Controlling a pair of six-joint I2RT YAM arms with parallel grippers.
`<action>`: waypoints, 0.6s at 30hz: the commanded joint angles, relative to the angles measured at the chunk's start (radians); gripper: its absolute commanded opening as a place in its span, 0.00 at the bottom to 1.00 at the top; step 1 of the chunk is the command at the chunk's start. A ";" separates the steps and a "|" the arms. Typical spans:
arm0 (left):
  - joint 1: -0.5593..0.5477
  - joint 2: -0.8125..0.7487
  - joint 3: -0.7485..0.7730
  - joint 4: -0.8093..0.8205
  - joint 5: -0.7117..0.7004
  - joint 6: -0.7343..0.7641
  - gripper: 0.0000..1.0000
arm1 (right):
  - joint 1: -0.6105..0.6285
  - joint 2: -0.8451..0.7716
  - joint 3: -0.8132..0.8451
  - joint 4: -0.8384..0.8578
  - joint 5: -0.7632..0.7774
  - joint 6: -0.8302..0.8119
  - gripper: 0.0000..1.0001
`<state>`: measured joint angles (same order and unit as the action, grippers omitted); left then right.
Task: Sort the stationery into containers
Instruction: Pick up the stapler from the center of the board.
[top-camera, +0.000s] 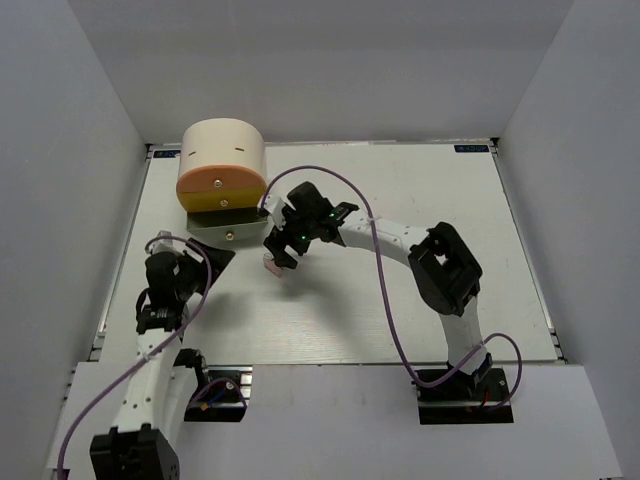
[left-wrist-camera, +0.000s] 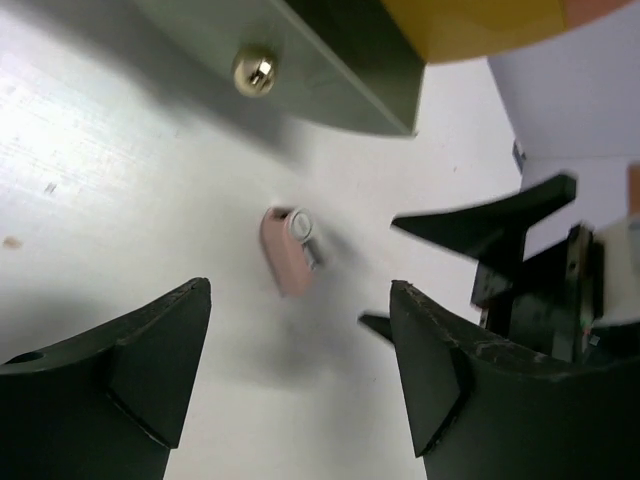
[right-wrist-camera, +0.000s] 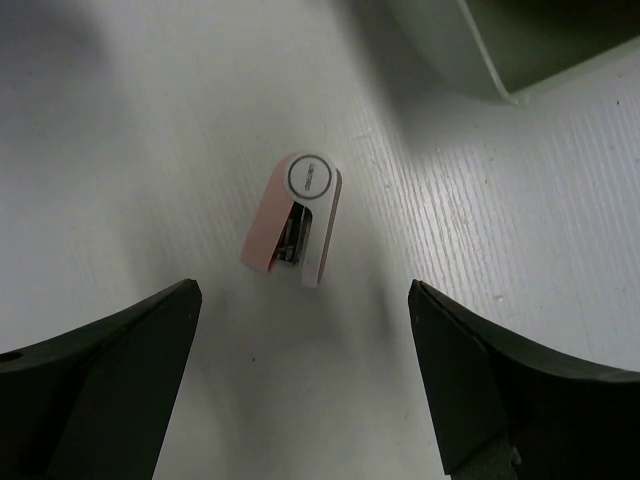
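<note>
The small pink-and-white stapler (top-camera: 270, 266) lies flat on the white table just in front of the cream drum organiser (top-camera: 222, 160). My right gripper (top-camera: 281, 254) hovers right over the stapler, open and empty. In the right wrist view the stapler (right-wrist-camera: 293, 225) lies just beyond the open right gripper (right-wrist-camera: 305, 290). My left gripper (top-camera: 203, 262) is open and empty to the left of the stapler. In the left wrist view the stapler (left-wrist-camera: 283, 255) lies ahead of the left gripper (left-wrist-camera: 300, 290). No markers or pale sticks are in view.
The organiser's grey-green bottom drawer (top-camera: 225, 226) is pulled out towards the arms, with a brass knob (left-wrist-camera: 254, 71); its corner shows in the right wrist view (right-wrist-camera: 480, 50). The right gripper's black fingers (left-wrist-camera: 490, 225) show at the right of the left wrist view.
</note>
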<state>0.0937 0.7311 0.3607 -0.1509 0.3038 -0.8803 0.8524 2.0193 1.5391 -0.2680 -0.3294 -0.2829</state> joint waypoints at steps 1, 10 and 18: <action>0.003 -0.116 -0.032 -0.219 -0.028 0.053 0.82 | 0.028 0.035 0.073 0.015 0.078 0.059 0.89; 0.003 -0.185 -0.012 -0.314 -0.019 0.078 0.82 | 0.082 0.113 0.095 0.049 0.154 0.117 0.87; 0.003 -0.194 0.006 -0.332 0.001 0.078 0.82 | 0.114 0.182 0.133 0.087 0.240 0.110 0.87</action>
<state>0.0937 0.5510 0.3355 -0.4683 0.2943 -0.8181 0.9543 2.1902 1.6230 -0.2348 -0.1387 -0.1822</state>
